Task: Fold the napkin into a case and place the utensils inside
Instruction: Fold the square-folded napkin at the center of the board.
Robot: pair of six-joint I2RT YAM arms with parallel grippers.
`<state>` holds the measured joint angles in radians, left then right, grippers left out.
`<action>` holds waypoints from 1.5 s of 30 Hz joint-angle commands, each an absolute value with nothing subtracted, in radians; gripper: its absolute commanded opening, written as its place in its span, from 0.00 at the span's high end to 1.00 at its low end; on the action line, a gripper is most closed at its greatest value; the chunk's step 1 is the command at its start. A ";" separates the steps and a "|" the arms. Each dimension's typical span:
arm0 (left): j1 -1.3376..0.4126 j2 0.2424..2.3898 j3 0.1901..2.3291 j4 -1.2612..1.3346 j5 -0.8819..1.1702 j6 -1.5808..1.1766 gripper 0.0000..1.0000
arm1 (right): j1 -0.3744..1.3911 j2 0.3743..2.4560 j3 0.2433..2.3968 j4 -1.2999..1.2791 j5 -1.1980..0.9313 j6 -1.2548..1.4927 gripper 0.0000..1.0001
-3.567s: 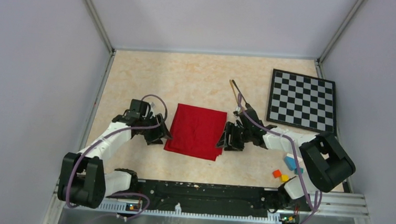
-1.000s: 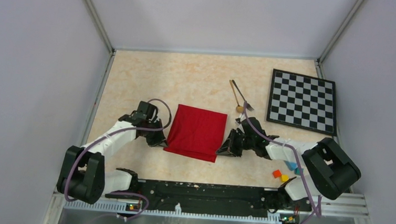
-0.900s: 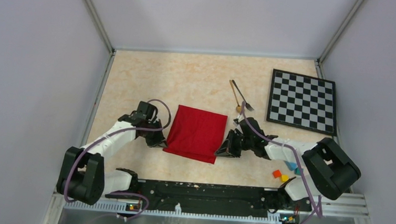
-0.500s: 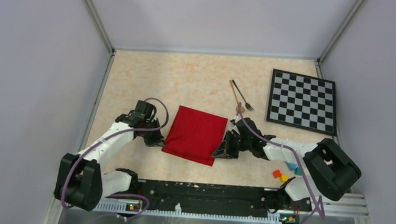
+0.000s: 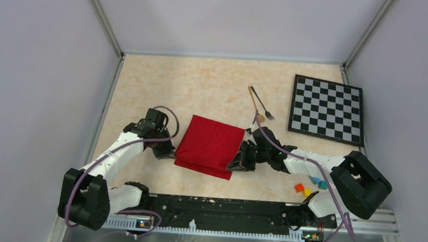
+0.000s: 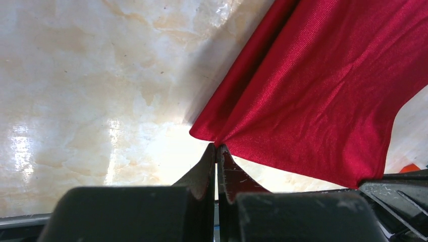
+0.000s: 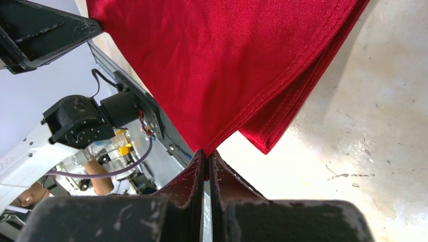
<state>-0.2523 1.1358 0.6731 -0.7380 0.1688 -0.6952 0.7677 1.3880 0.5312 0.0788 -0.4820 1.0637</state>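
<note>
The deep-red napkin point(image 5: 209, 146) lies folded in the middle of the table, its near edge lifted. My left gripper point(image 5: 171, 152) is shut on the napkin's near left corner point(image 6: 217, 142). At the near right corner point(image 7: 207, 146), my right gripper point(image 5: 236, 162) is shut on the cloth's top layer, with lower layers point(image 7: 282, 121) hanging beneath. The gold spoon point(image 5: 255, 104) and dark fork point(image 5: 264, 106) lie side by side on the table beyond the napkin, left of the board.
A black-and-white checkered board point(image 5: 327, 108) sits at the far right. Small coloured blocks point(image 5: 307, 186) lie near the right arm's base. Grey walls close the table on three sides. A black rail point(image 5: 222, 210) runs along the near edge.
Both grippers have shifted with the napkin's near corners; the cloth's near edge has lifted and it has slid slightly left. The utensils have not moved.
</note>
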 commanded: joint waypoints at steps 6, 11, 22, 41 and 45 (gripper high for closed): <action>-0.256 1.188 0.662 -0.733 0.147 -0.730 1.00 | 0.782 1.440 0.523 0.150 -0.467 1.073 1.00; -0.256 1.189 0.651 -0.730 0.175 -0.738 1.00 | 0.782 1.449 0.507 0.160 -0.461 1.073 1.00; -0.256 1.188 0.633 -0.730 0.234 -0.741 1.00 | 0.780 1.468 0.503 0.154 -0.444 1.066 1.00; -0.259 1.183 0.641 -0.759 0.242 -0.731 0.93 | 0.761 1.430 0.484 0.112 -0.418 1.042 1.00; -0.259 1.158 0.652 -0.819 0.240 -0.723 0.67 | 0.761 1.412 0.500 0.047 -0.424 1.003 0.86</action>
